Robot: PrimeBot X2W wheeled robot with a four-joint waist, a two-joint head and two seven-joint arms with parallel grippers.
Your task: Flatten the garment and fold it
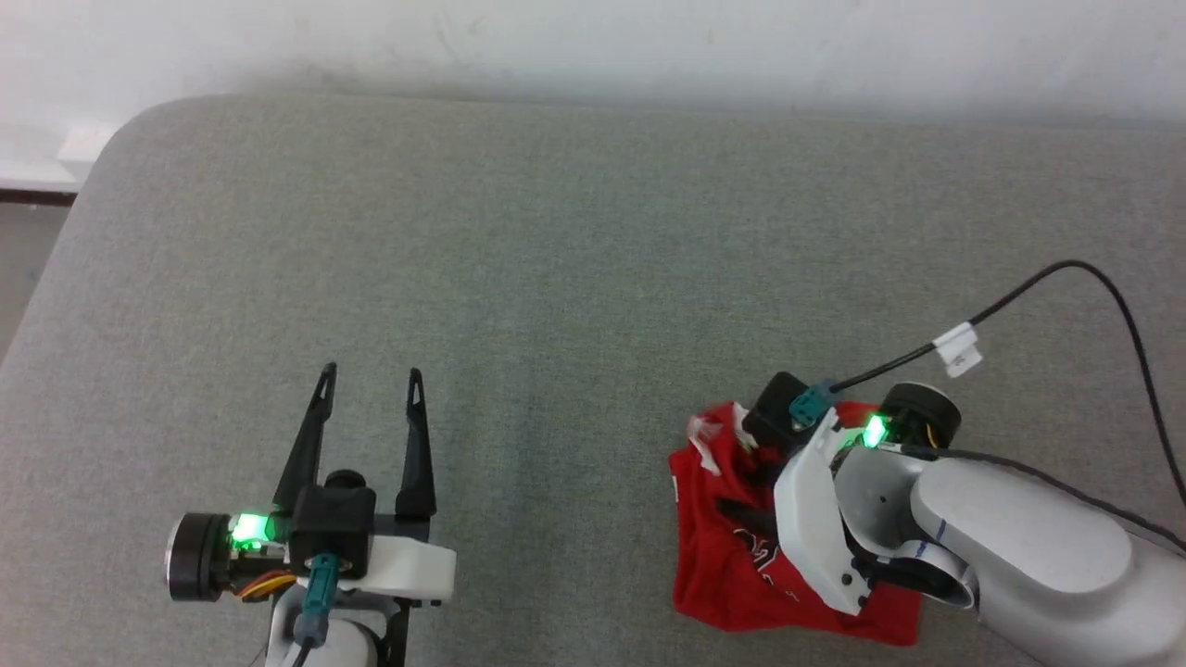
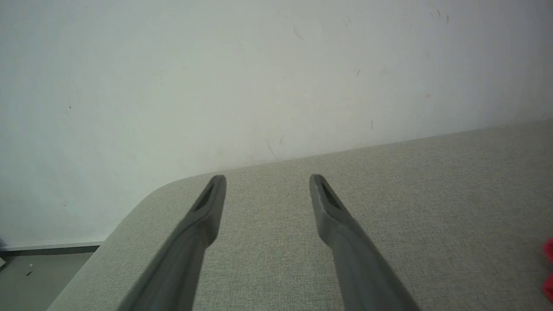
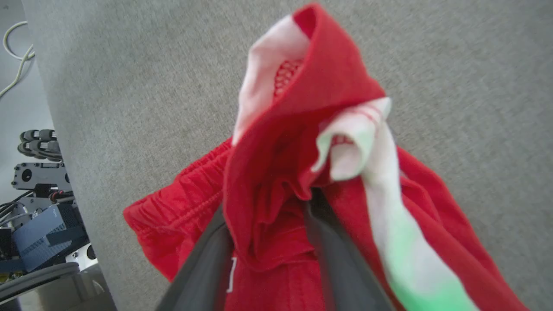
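Shorts (image 1: 732, 547) look light, limp, slippery: take the waistband (image 3: 181, 194). Left fingers (image 1: 310, 435) spread open; right fingers (image 3: 332, 259) buried in cloth, grip unclear.

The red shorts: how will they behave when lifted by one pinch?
Probably floppy: the red shorts bunch and droop in folds around the right hand. Likely light: a thin peak of cloth stands up at the right fingers. They may slide easily on the grey cushion rather than snag.
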